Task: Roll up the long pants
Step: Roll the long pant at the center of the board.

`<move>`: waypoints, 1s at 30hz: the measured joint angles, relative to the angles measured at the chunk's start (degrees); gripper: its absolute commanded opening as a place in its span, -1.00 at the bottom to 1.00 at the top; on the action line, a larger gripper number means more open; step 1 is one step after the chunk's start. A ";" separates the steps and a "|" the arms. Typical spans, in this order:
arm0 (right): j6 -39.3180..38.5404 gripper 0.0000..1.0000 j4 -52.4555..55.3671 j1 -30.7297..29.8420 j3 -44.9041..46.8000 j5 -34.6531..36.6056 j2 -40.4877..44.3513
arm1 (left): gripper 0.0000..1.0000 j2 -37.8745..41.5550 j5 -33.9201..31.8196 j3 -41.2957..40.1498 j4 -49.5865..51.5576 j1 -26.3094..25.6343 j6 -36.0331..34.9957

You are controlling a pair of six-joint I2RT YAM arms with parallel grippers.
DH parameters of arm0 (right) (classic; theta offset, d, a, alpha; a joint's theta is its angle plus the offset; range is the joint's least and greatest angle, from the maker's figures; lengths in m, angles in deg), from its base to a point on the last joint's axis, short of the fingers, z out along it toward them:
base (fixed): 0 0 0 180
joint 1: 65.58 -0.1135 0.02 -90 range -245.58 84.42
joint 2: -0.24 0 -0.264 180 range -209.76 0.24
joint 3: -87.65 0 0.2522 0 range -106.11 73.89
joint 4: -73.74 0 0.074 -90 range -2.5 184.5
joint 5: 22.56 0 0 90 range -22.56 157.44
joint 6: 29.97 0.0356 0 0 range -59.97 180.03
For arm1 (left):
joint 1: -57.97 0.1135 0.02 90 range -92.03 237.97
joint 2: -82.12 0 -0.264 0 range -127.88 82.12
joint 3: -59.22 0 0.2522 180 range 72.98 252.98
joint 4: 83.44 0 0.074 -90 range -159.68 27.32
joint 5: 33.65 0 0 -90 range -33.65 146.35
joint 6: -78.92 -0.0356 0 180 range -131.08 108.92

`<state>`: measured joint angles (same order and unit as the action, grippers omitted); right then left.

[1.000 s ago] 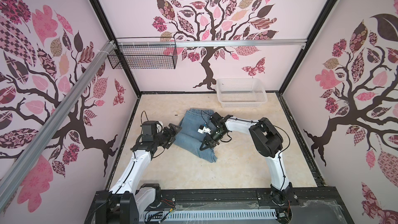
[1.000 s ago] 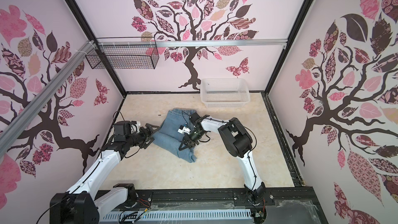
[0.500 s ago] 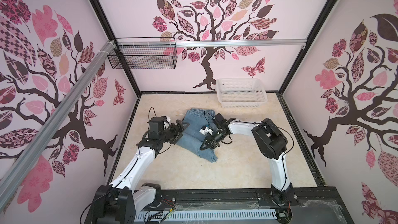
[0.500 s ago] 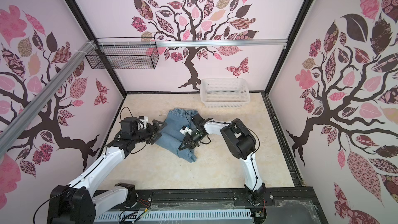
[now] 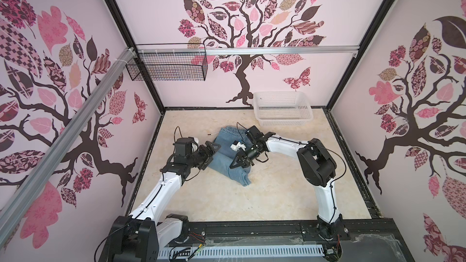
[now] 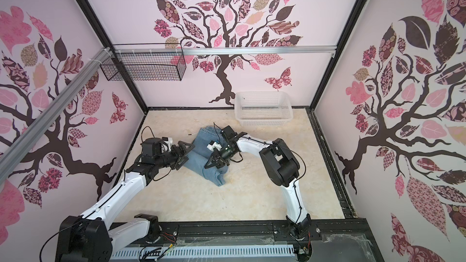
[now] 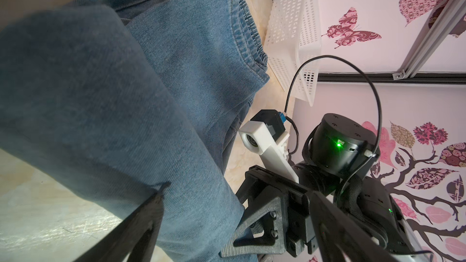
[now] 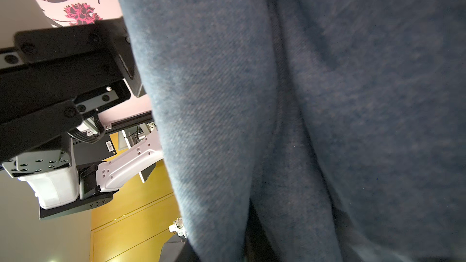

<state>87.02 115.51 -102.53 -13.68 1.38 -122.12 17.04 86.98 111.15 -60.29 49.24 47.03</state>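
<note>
On the beige table (image 5: 201, 197), left gripper (image 5: 213, 152) gapes beside the long pants (image 5: 223, 162); right gripper (image 5: 239, 165) pinches them.

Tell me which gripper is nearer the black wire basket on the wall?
Left. The left gripper is at the left edge of the long pants, on the wire basket side; the right gripper is over their middle, farther right and toward the front.

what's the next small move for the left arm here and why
Probably close the open left gripper on the edge of the light blue denim jeans. Its jaws stand wide at the fold's end, one fingertip touching the cloth, while the right gripper seems pinched on the fold, so both ends could then roll together.
</note>
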 measured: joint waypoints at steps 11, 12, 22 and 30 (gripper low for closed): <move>-0.83 -0.77 4.02 1.20 -4.79 -2.16 -5.70 | 0.85 -13.66 -0.50 5.81 -6.93 0.00 0.00; -0.81 -0.76 3.96 1.38 -4.92 -2.29 -5.84 | 0.84 -15.72 -0.35 5.92 -8.17 0.00 0.00; -0.70 -0.20 3.06 6.88 -7.67 0.09 -8.70 | 0.83 -32.39 2.89 8.13 -22.25 -0.31 0.44; -7.58 -0.01 11.91 7.19 -9.60 26.53 2.21 | 0.82 -36.74 4.04 10.47 -27.32 -0.26 0.33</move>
<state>79.43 127.42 -95.34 -23.28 27.91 -119.92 -19.70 91.03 121.62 -87.61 48.98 47.35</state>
